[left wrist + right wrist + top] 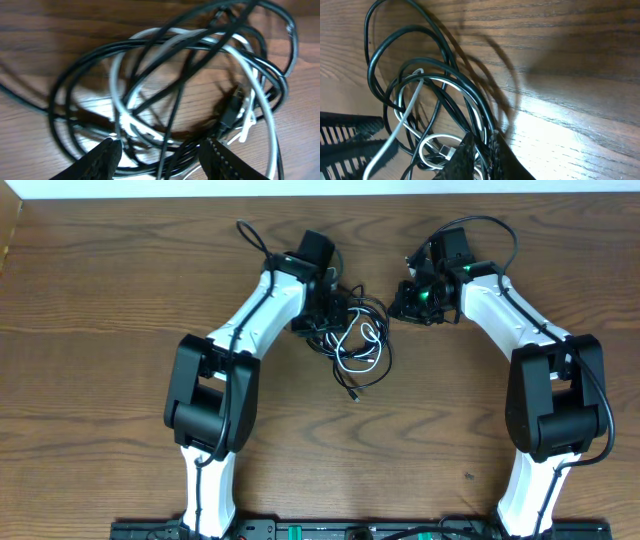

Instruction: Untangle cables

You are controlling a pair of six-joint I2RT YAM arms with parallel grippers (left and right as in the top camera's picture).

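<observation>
The cables (352,340) lie as one loose tangle on the wooden table between the two arms: several black cords and one white cord (366,346). My left gripper (325,312) is at the tangle's left edge. In the left wrist view its jaws (162,156) are open and straddle several black strands (65,85) and the white cord (116,85). My right gripper (408,300) is at the tangle's upper right. In the right wrist view its jaws (485,150) are shut on black strands (370,65), with the white cord (402,117) looping beside them.
A black plug end (353,395) trails from the tangle toward the front. A thicker arm wire (250,235) loops behind the left wrist. The left gripper's ribbed finger (345,137) shows at the lower left of the right wrist view. The table's far edge (320,196) is close behind.
</observation>
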